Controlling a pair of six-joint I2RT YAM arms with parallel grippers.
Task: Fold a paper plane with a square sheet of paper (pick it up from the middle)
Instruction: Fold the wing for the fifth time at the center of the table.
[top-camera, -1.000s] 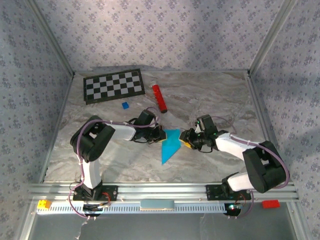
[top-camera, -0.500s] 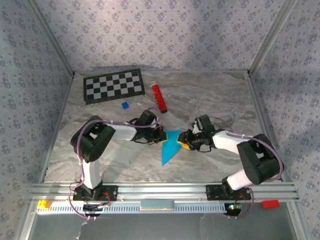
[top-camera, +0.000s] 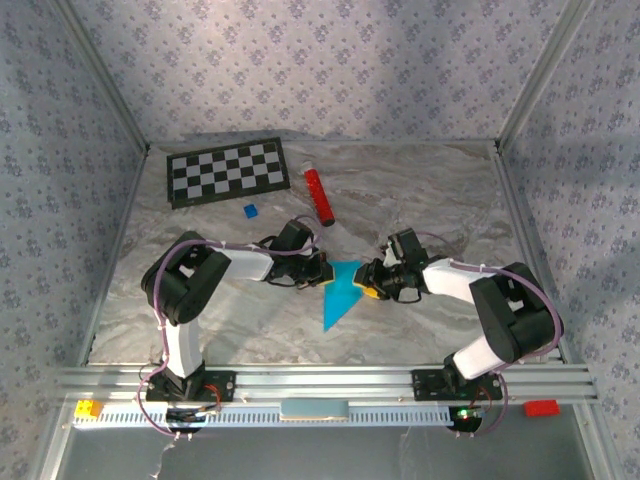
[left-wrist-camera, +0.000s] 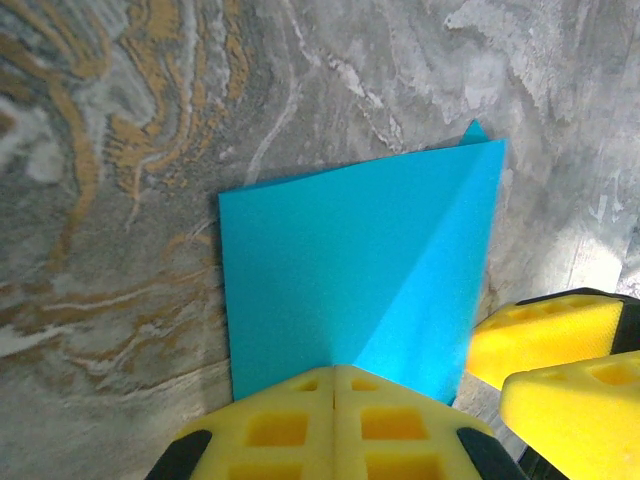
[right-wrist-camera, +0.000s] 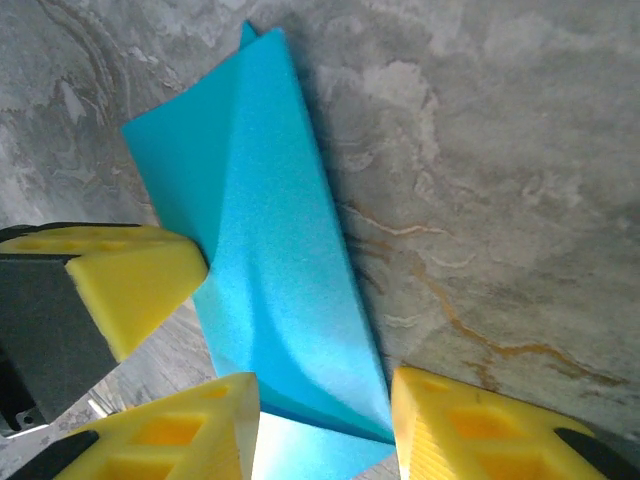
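Folded bright cyan-blue paper sheet (top-camera: 340, 292) lies flat on marbled grey table (top-camera: 430, 190), btwn both arms. L gripper (left-wrist-camera: 333, 385), 2 pads shut together, seems to pin its edge. R gripper (right-wrist-camera: 322, 395), jaws part-open, straddles 1 corner, prob. to press the crease.

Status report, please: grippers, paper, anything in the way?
Left gripper shut at edge of paper. Right gripper open, astride its end. Paper partly folded, on table. Red cylinder lies apart.

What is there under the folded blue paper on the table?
The blue paper lies on the marbled table, one flap folded over its own lower layer. The paper itself covers whatever else might be beneath it.
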